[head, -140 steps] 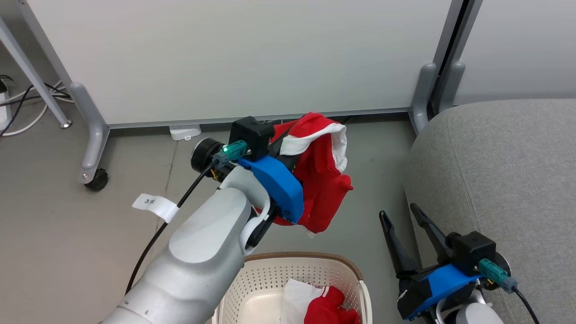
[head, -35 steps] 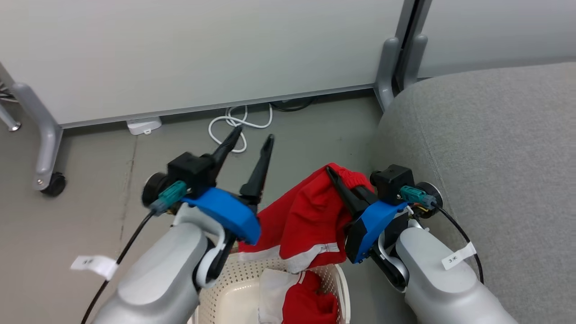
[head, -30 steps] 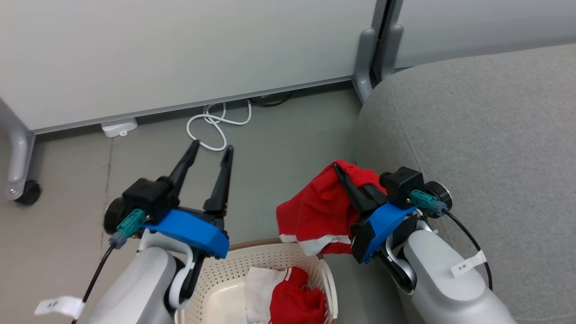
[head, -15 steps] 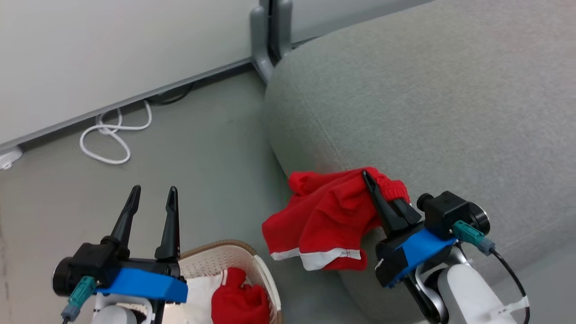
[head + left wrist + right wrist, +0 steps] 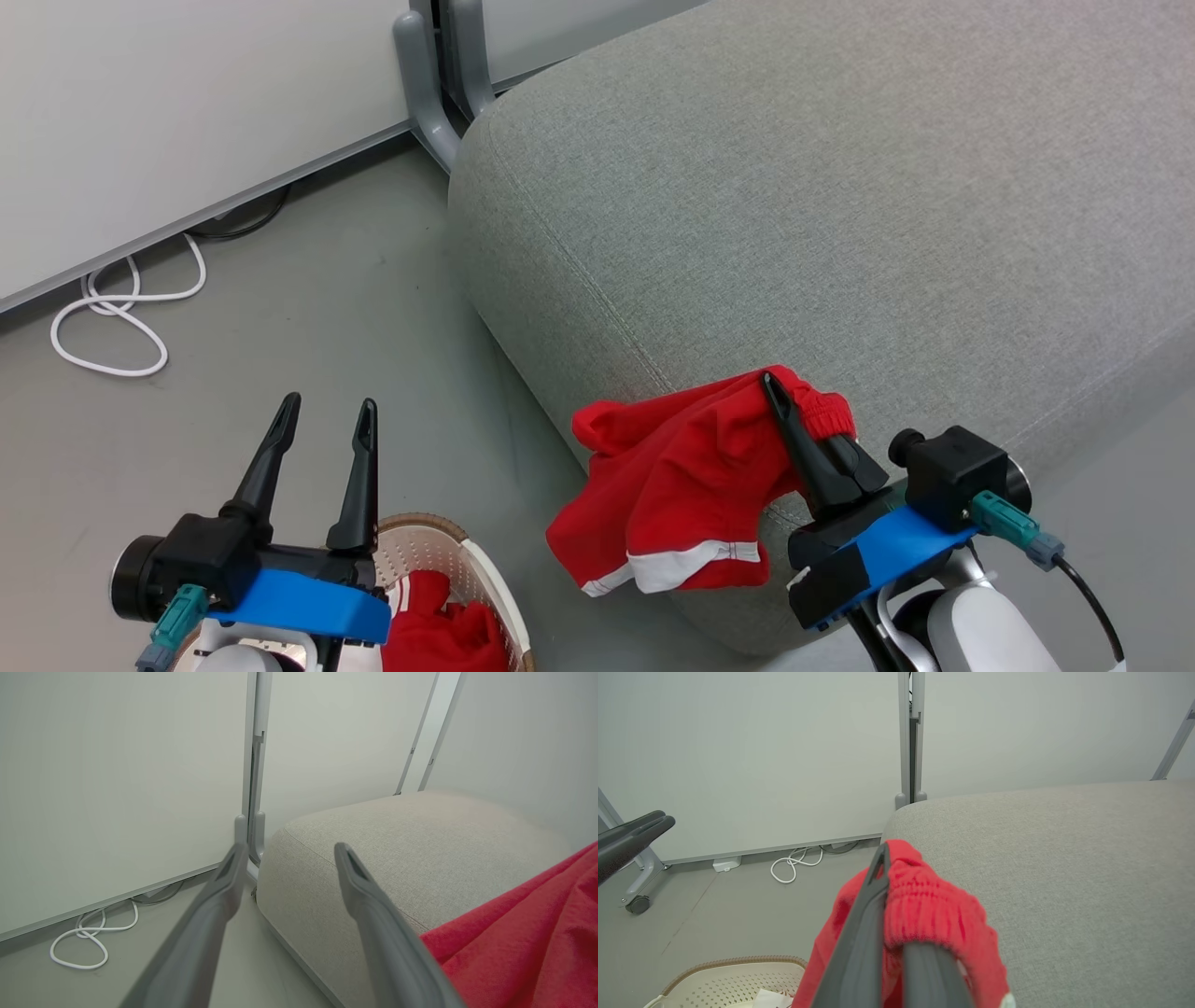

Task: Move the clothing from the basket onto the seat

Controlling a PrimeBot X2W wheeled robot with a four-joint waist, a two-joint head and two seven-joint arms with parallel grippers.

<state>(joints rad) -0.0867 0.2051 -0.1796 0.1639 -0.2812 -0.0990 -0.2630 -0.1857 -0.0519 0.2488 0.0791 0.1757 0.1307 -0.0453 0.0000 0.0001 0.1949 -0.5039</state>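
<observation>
My right gripper (image 5: 792, 399) is shut on the gathered waistband of a red garment (image 5: 672, 476) with white hem trim. The garment hangs against the front corner of the light-grey sofa (image 5: 840, 205), its upper part lying on the cushion's edge. In the right wrist view the right gripper (image 5: 885, 858) pinches the red garment (image 5: 924, 900) with the sofa (image 5: 1064, 858) just beyond. My left gripper (image 5: 329, 406) is open and holds nothing, above the cream basket (image 5: 467, 560). A second red and white garment (image 5: 434, 630) lies in the basket. The left gripper (image 5: 289, 851) faces the sofa (image 5: 397, 849).
A white cable (image 5: 112, 308) loops on the grey floor by the white partition panels. A grey partition foot (image 5: 425, 84) stands at the sofa's far corner. The basket's rim (image 5: 733, 963) and a caster (image 5: 637, 904) show in the right wrist view.
The head camera has swung right, bringing the sofa to the centre. The garment went from the left gripper to the right, which now holds it against the sofa's edge. The left gripper has opened.
</observation>
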